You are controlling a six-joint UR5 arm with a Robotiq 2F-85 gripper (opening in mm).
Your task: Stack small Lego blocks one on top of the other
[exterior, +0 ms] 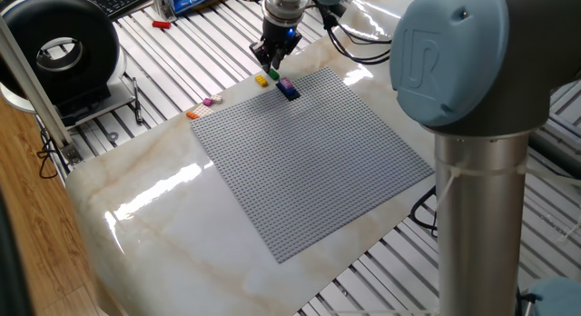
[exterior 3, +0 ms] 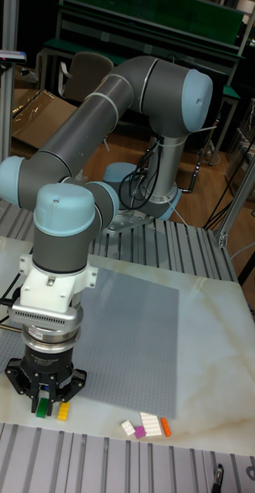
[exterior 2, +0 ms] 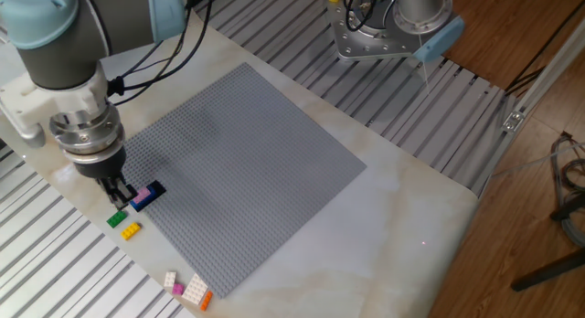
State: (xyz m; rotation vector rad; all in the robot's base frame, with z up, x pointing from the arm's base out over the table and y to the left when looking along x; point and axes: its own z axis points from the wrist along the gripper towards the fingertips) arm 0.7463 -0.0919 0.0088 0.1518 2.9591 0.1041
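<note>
green brick (exterior 2: 116, 219) just under my gripper (exterior 2: 116, 194); grip state unclear; descend straight, centred; pink-on-blue stack (exterior 2: 146, 196) beside.

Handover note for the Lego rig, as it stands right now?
Tool: low over the green block, right by the pink-on-blue stack; open or shut cannot be told.
Green block and yellow block: loose on the marble just off the baseplate's edge.
Spare cluster (white, pink, orange): loose by the next corner.
Done: one pink on blue stack.
Left: stack the green, the yellow and the cluster.
</note>
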